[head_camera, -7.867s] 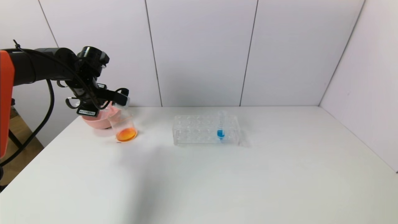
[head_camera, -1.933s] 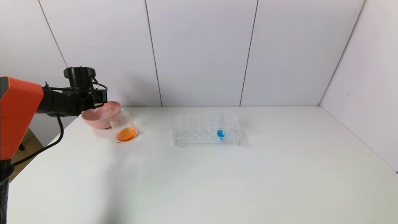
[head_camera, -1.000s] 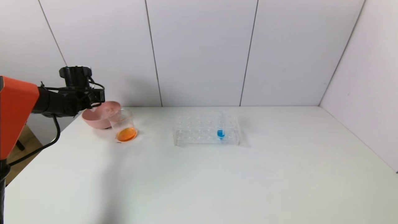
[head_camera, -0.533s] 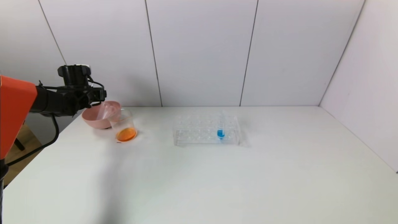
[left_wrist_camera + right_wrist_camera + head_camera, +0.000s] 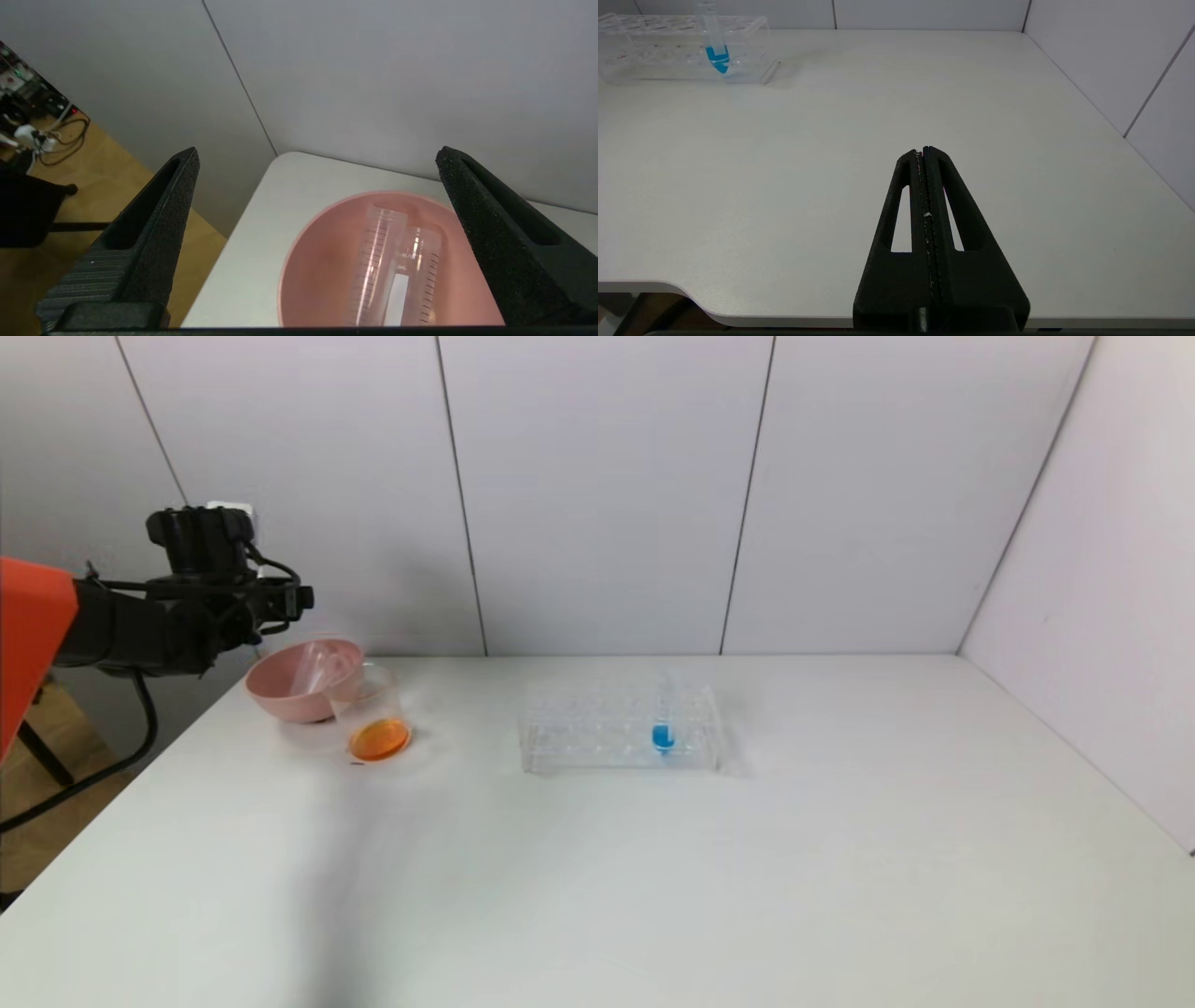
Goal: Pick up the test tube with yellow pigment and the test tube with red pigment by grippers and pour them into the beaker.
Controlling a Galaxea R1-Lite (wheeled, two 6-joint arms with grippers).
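1. Above the pink bowl [image 5: 327, 261] at the table's far left corner: left gripper [image 5: 317, 186], fingers spread wide, nothing between them.
2. Inside that bowl: two clear test tubes lying side by side, touching, leaning against its wall. First tube [image 5: 373, 261] and second tube [image 5: 420, 270] both show graduation marks. Both look drained, so I can't tell which held red and which yellow.
3. Head view shows the same pair as a pale shape in the bowl [image 5: 280, 695], with the left gripper [image 5: 289, 602] hanging above and slightly left of it.
4. Just beside the bowl, on its near right side and touching or almost touching: beaker [image 5: 373, 714], upright, shallow orange liquid at the bottom.
5. Further right, mid-table: clear tube rack [image 5: 579, 728] with one upright blue-liquid tube [image 5: 663, 723] in a right-hand slot.
6. Right gripper [image 5: 924, 151]: fingers pressed together, holding nothing, parked low over the table's near edge, well apart from the rack [image 5: 654, 46].
7. White table [image 5: 747, 877], grey panel walls behind.
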